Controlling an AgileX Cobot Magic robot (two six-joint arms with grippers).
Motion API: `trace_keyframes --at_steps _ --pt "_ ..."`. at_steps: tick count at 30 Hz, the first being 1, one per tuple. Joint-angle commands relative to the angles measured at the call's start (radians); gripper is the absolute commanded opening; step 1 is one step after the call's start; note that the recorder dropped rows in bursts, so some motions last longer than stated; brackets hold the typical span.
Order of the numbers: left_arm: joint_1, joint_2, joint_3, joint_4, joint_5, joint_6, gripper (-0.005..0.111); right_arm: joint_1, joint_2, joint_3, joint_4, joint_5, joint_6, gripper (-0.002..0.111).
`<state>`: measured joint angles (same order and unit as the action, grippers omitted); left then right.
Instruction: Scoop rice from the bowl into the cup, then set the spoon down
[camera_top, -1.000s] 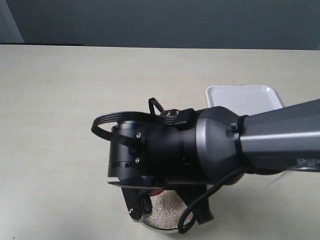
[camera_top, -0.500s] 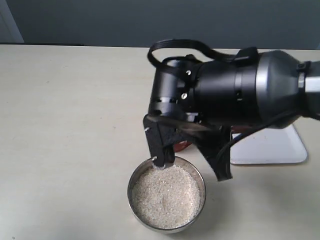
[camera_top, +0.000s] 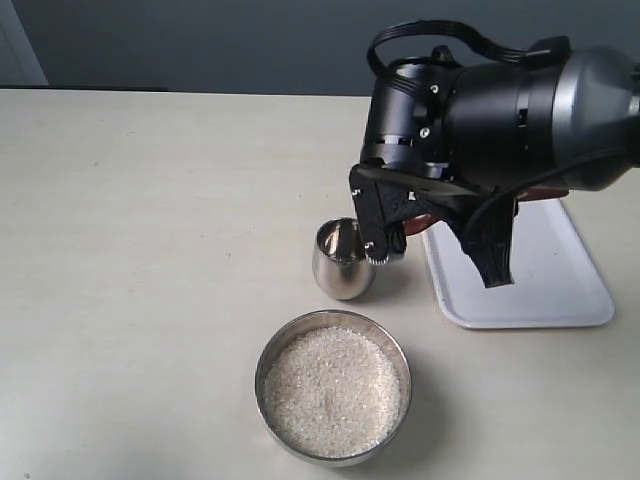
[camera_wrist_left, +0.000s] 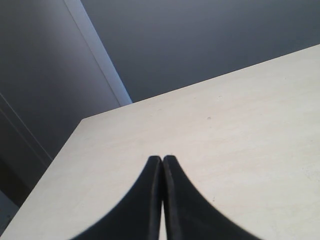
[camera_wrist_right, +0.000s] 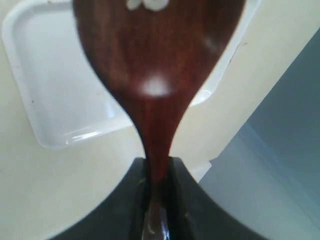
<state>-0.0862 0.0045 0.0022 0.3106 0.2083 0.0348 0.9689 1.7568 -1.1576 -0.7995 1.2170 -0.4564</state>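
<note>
A pale cream table (camera_top: 150, 250) is filling most of the exterior view, its top matt and faintly mottled, and it is running back to a dark grey-blue wall (camera_top: 200, 40). In the left wrist view a lighter strip (camera_wrist_left: 97, 55) is slanting down that wall to meet the far edge of the table.

The bowl (camera_top: 260, 380) is sitting near the front edge of the exterior view, with the rice (camera_top: 333, 390) filling it close to the rim. The cup (camera_top: 343, 262) is standing upright just behind the bowl, apart from it, and whether any grains are lying inside it cannot be told. A white rectangular tray (camera_top: 540, 280) is lying to the right of the cup.

The right arm (camera_top: 490, 110) is reaching in from the right edge, hanging over the tray's left end and close beside the cup. Its gripper (camera_wrist_right: 157, 167) is clamping the slim handle of the spoon (camera_wrist_right: 157, 65) between its two fingers. The spoon's oval head is showing only a few white grains at its far end, with the tray lying beneath it in the right wrist view.

The left gripper (camera_wrist_left: 162, 162) is pressing its two black fingers together with nothing between them, hovering over bare table well away from the other things.
</note>
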Motion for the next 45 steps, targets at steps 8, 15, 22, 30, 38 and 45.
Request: trace_keyframes --at_steps 8,15,22,30,38,45 --pt "-0.006 -0.005 -0.002 -0.003 -0.003 -0.006 0.000 -0.053 0.087 -0.077 -0.044 0.004 -0.006 -0.001" --pt "-0.006 -0.005 -0.002 -0.003 -0.003 -0.006 0.000 -0.062 0.119 -0.164 -0.042 -0.015 -0.006 -0.001" --pt "-0.006 -0.005 -0.002 -0.003 -0.003 -0.006 0.000 -0.062 0.198 -0.184 -0.132 -0.076 0.016 -0.001" --pt "-0.006 -0.005 -0.002 -0.003 -0.003 -0.006 0.000 -0.062 0.225 -0.184 -0.169 -0.081 0.050 -0.001" --pt "-0.006 -0.005 -0.002 -0.003 -0.003 -0.006 0.000 -0.062 0.225 -0.184 -0.157 -0.090 0.052 -0.001" --pt "-0.006 -0.005 -0.002 -0.003 -0.003 -0.006 0.000 -0.055 0.225 -0.184 -0.193 -0.071 0.087 -0.001"
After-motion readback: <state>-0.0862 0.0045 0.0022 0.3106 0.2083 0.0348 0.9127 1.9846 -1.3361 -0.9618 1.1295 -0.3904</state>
